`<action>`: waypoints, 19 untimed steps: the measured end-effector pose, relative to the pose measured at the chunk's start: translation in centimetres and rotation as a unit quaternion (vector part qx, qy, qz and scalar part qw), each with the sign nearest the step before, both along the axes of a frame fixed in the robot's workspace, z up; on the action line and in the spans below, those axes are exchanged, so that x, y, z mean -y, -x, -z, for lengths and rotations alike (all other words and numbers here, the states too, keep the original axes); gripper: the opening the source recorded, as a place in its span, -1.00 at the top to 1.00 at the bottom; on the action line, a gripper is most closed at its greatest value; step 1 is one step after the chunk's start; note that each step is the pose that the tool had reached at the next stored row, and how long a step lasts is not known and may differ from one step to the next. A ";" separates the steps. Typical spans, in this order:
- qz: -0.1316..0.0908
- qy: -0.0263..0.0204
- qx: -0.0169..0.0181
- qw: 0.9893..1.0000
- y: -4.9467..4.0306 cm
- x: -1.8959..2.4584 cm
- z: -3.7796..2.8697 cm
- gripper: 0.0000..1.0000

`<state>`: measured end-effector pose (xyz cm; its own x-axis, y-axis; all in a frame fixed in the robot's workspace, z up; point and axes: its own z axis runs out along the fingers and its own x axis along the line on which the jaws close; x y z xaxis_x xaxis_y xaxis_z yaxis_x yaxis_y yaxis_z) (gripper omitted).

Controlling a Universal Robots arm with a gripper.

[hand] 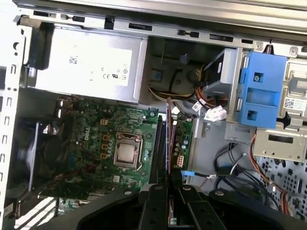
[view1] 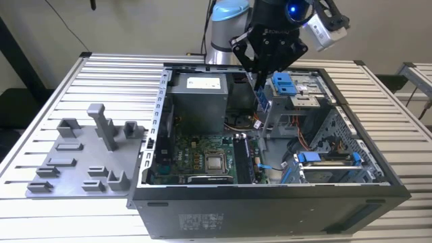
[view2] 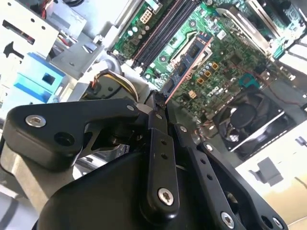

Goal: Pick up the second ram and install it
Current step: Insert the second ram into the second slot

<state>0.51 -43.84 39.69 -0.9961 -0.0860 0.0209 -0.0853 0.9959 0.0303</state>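
Note:
The second ram hangs on edge over the open computer case, and my gripper is shut on its upper end. In the second wrist view the ram runs out from between the black fingers, a dark board with a bluish label, above the motherboard. The first wrist view has the ram edge-on as a thin line beyond the gripper, roughly lined up with the long black memory slots. Those slots lie well below the stick, beside the processor socket.
A grey power supply fills the case's rear corner. Blue drive brackets and loose cables sit on the exterior view's right. A grey fixture plate rests on the slatted table at the exterior view's left.

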 end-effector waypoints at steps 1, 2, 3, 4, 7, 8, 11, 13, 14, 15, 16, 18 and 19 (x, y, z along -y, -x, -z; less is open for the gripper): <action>0.008 0.000 0.000 1.000 0.00 0.00 0.01 0.72; 0.014 0.000 0.000 1.000 0.00 0.00 0.01 0.72; 0.020 0.000 0.000 1.000 0.00 0.00 0.02 0.72; 0.027 0.000 0.000 1.000 0.00 0.00 0.03 0.72; 0.042 0.000 0.000 0.999 0.00 0.00 0.03 0.72; 0.046 0.000 0.000 0.999 0.00 0.00 0.03 0.72; 0.057 0.000 0.000 0.998 -0.01 0.00 0.03 0.72; 0.057 0.000 0.000 0.998 -0.01 0.00 0.03 0.72; 0.057 0.000 0.000 0.998 -0.01 0.00 0.03 0.72; 0.057 0.000 0.000 0.998 -0.01 0.00 0.03 0.72; 0.057 0.000 0.000 0.998 -0.01 0.00 0.05 0.72; 0.057 0.000 0.000 0.998 -0.02 0.00 0.13 0.72; 0.057 0.000 0.000 0.998 -0.03 0.00 0.18 0.72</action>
<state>0.54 -43.84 39.51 -0.9994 0.0282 0.0208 0.0288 0.9991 0.0304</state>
